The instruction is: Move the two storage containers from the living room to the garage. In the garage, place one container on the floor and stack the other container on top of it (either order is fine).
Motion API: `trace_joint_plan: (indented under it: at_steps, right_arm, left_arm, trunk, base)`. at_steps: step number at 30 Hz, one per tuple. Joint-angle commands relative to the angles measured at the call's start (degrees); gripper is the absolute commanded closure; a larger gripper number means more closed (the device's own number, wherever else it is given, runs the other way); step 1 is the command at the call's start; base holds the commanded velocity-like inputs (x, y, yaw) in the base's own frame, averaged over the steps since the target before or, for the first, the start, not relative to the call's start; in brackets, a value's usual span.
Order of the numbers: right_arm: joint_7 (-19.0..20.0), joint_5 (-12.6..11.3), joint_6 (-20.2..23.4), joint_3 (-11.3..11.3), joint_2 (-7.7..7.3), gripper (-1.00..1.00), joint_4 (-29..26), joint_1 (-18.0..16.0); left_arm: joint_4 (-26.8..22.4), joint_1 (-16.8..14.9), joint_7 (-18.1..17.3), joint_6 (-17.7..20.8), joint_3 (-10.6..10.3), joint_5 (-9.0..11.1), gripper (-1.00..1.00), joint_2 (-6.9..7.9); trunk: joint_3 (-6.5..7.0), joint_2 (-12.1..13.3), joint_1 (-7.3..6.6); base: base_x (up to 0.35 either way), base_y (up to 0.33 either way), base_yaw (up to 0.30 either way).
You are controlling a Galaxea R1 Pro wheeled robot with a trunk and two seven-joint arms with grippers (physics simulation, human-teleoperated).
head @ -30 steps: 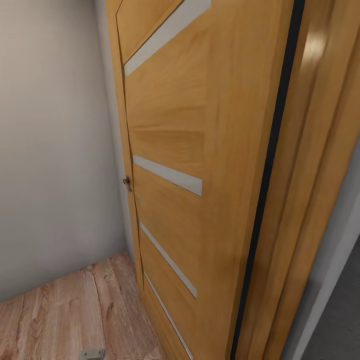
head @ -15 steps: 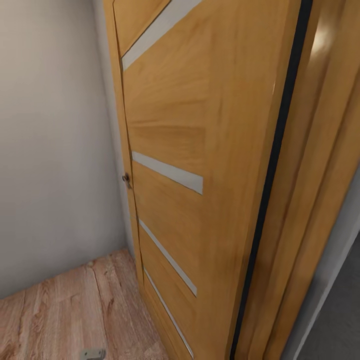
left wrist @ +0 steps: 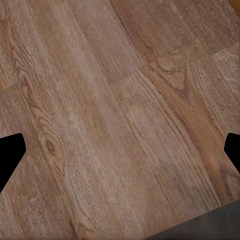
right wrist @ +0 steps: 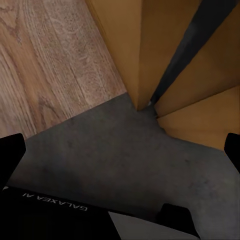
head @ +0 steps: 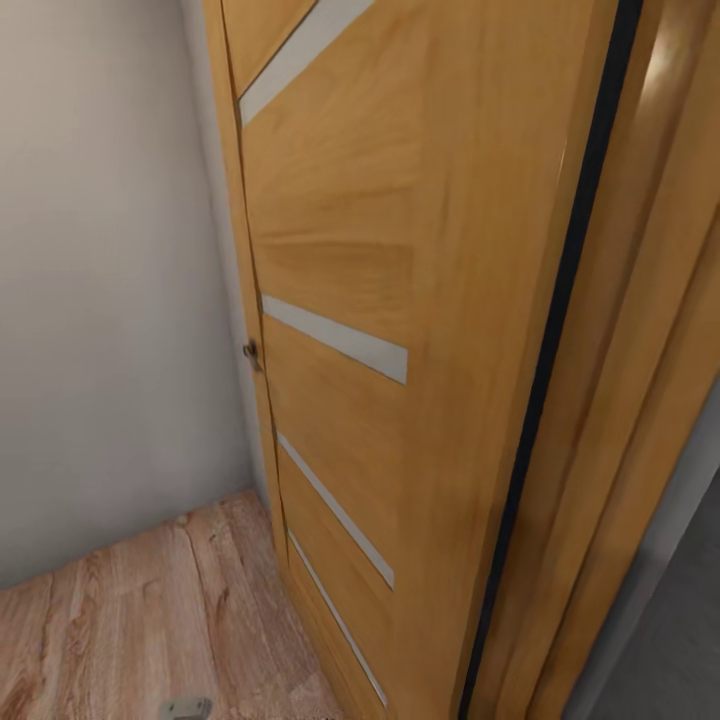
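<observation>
The two storage containers are out of view. A wooden door (head: 400, 250) with slanted glass slats stands open right in front of me, its dark edge (head: 545, 350) facing me. My left gripper (left wrist: 120, 155) is open over light wood-plank flooring (left wrist: 115, 100), its black fingertips (left wrist: 10, 155) wide apart with nothing between them. My right gripper (right wrist: 120, 155) is open too, above the grey concrete floor (right wrist: 125, 150) at the foot of the door (right wrist: 145, 45).
A beige wall (head: 100, 300) closes the left side, with the door's small handle (head: 251, 353) beside it. Wood planks (head: 130, 610) lie below it, and grey floor (head: 680, 640) shows past the door frame (head: 640, 400). A black robot part (right wrist: 50, 207) sits under the right gripper.
The whole head view has shifted slightly, with the door drawn a little larger and higher, so the camera has moved. Nothing else has changed.
</observation>
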Motion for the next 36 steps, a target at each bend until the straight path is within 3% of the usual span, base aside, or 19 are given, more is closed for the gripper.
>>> trace_joint_plan:
  at_steps: [1,19,36]
  right_arm:
    - [0.07,0.58,0.04,-0.62,-3.41,-1.00,-0.03,-0.05]
    - [0.15,0.67,-0.06,-0.62,-3.56,-1.00,-0.14,-0.05]
    - [0.15,0.66,-0.14,-0.62,-3.50,-1.00,-0.03,-0.05]
  left_arm:
    - [0.20,-0.05,0.03,-0.36,-0.48,0.47,-1.00,-0.03]
    - [0.20,-0.06,0.04,-0.36,-0.48,0.52,-1.00,-0.02]
    - [0.22,-0.03,0.04,-0.36,-0.48,0.56,-1.00,-0.02]
  trunk:
    - [-0.15,-0.03,0.00]
    - [-0.89,-0.03,0.00]
    - [-0.89,-0.03,0.00]
  base:
    - [0.000,0.000,0.000]
    - [0.000,0.000,0.005]
    - [0.000,0.000,0.253]
